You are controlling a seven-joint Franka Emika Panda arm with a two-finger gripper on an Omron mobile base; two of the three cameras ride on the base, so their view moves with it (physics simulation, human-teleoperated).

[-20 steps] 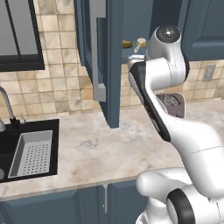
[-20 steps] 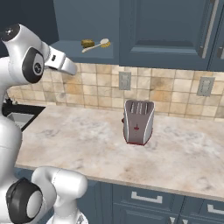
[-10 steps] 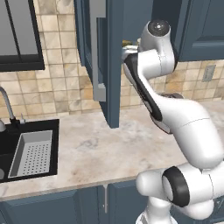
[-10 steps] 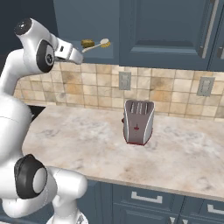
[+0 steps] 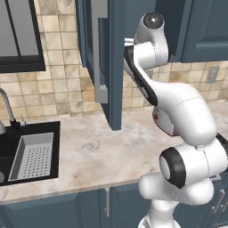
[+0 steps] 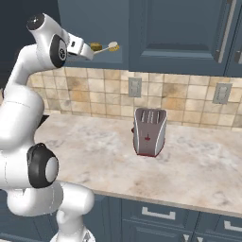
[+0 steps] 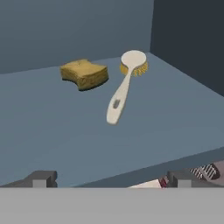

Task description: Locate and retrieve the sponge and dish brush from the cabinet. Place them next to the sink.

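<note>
Cabinet [image 5: 116, 67], dark blue, filled the upper centre of the left base view with its door swung open toward the camera; the long grey bar handle [image 5: 96, 49] ran down the door's left side. In the hand view its shelf [image 7: 52, 140] spanned the whole middle of the frame.

Marble counter [image 5: 98, 151] crossed the lower half of the left base view. Sink [image 5: 26, 153] sat at lower left there, black basin with a grey perforated tray [image 5: 32, 156], chrome tap [image 5: 8, 107] above it, well apart from the cabinet.

Toaster [image 6: 149, 132] stood at centre of the right base view, not part of the task.

Dish brush [image 7: 124, 85] lay flat on the shelf, upper centre of the hand view, head and yellow bristles farthest from the camera, handle running down the frame. Sponge [image 7: 84, 73] lay just left of the brush head, apart from it.

Gripper [image 7: 111, 179] at the shelf's front edge, bottom of the hand view, claw spread fully, nothing between the 2 tips.

Judged step: reach into the cabinet, item 1 of 2 not yet picked. Next move would call for advancing over the shelf and centring the tips across 1 item before closing.
</note>
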